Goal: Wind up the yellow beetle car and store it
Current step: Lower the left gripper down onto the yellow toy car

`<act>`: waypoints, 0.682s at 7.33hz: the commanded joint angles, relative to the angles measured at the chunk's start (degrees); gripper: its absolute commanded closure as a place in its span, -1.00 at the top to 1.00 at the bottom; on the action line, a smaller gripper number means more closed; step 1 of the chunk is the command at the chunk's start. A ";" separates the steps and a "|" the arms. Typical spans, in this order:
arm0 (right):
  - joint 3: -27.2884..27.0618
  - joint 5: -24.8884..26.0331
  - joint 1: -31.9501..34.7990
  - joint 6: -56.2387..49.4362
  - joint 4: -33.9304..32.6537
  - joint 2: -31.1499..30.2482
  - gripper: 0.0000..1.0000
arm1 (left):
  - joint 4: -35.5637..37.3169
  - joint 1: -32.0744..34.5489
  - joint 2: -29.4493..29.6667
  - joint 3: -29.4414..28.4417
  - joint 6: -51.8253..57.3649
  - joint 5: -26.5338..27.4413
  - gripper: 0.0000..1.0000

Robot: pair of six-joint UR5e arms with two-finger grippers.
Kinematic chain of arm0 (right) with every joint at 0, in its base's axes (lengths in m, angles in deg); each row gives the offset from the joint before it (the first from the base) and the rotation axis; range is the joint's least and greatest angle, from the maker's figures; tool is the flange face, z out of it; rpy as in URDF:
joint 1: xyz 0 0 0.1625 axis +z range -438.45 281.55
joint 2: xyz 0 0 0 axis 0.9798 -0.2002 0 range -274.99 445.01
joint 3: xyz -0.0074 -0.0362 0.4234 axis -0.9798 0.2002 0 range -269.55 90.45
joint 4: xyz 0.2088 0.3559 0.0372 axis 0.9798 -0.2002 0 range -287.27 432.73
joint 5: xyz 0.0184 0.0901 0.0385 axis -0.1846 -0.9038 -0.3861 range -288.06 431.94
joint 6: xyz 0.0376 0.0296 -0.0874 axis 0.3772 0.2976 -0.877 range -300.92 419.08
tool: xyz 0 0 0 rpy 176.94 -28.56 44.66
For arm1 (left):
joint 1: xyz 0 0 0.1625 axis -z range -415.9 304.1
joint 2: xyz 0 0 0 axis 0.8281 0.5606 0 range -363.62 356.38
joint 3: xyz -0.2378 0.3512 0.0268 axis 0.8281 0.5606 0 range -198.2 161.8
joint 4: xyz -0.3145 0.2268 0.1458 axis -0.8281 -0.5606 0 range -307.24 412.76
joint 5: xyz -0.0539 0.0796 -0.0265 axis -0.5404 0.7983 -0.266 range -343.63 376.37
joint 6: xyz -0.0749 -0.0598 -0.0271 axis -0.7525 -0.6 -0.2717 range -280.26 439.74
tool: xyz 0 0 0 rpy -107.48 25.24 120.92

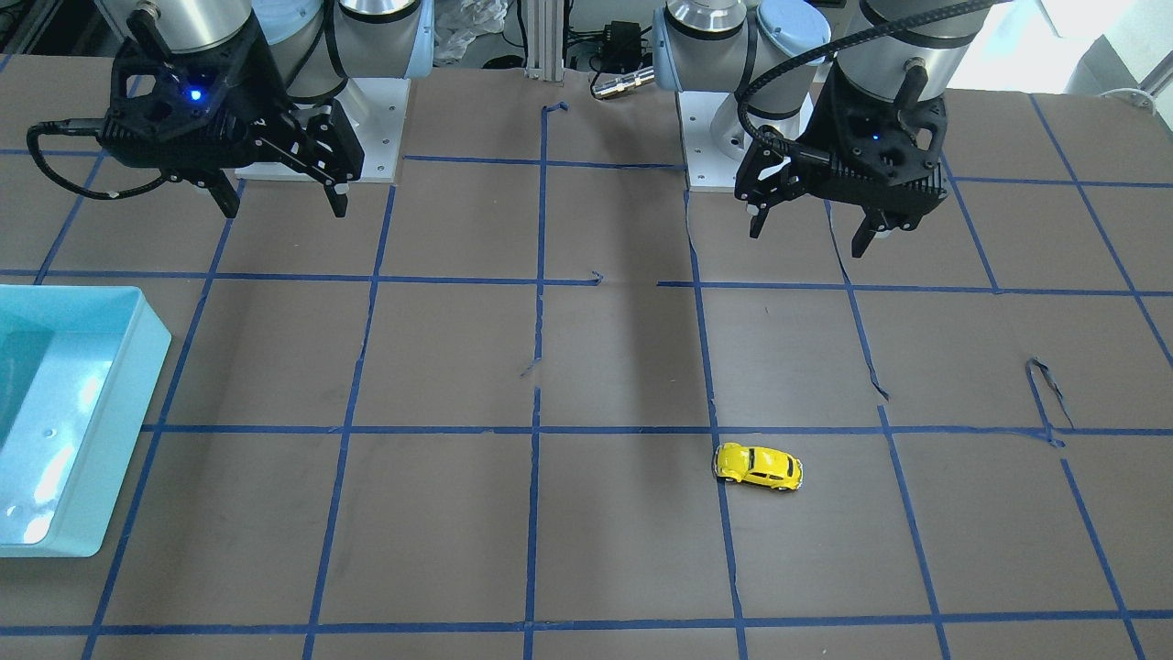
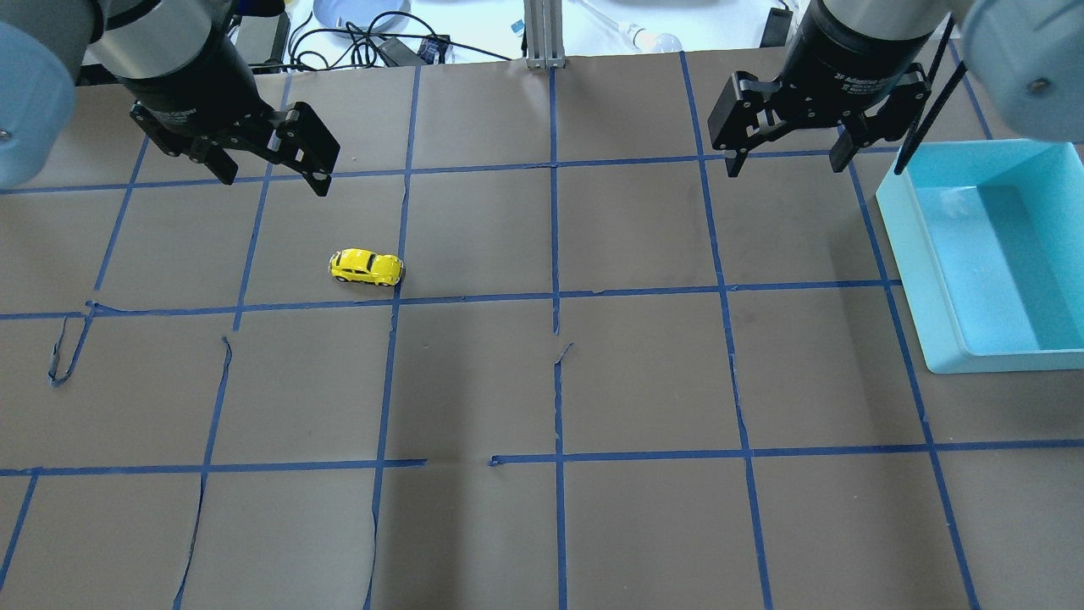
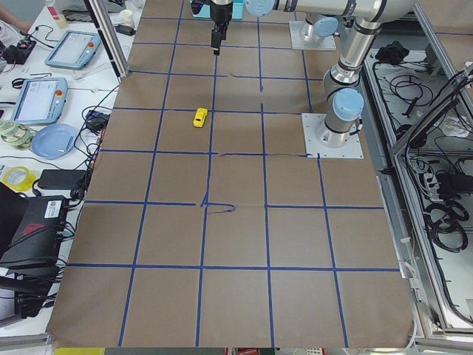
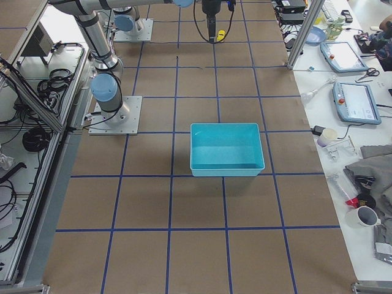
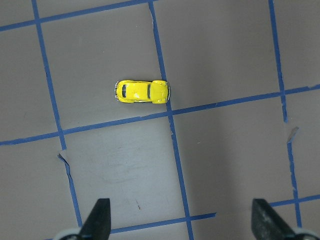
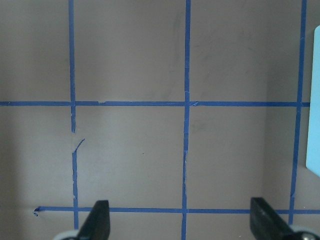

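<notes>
The yellow beetle car stands on its wheels on the brown table, left of centre in the overhead view. It also shows in the front view, the exterior left view and the left wrist view. My left gripper hangs open and empty high above the table, behind the car; it shows in the front view. My right gripper is open and empty, high at the far right, near the bin; it shows in the front view.
A light-blue plastic bin sits at the table's right side in the overhead view, and shows in the front view and the right side view. Blue tape lines grid the table. The arm bases stand at the robot's edge.
</notes>
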 commanded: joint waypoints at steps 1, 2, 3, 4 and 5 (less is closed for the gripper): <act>0.00 0.00 0.00 0.00 -0.04 0.00 1.00 | 1.32 -0.04 -0.09 0.82 0.11 -0.14 1.00; 0.00 0.00 0.00 0.00 -0.04 0.00 1.00 | 1.42 -0.13 0.08 0.91 0.20 -0.14 1.00; 0.00 0.00 0.00 0.00 -0.04 0.00 1.00 | 1.59 -0.39 0.25 1.61 1.50 -0.14 1.00; 0.00 0.00 0.00 0.00 0.05 0.00 1.00 | 3.68 -0.74 0.95 3.62 6.65 -0.22 1.00; 0.00 0.00 0.00 0.00 -0.13 0.00 1.00 | 7.88 -1.00 2.00 6.60 13.49 -0.14 1.00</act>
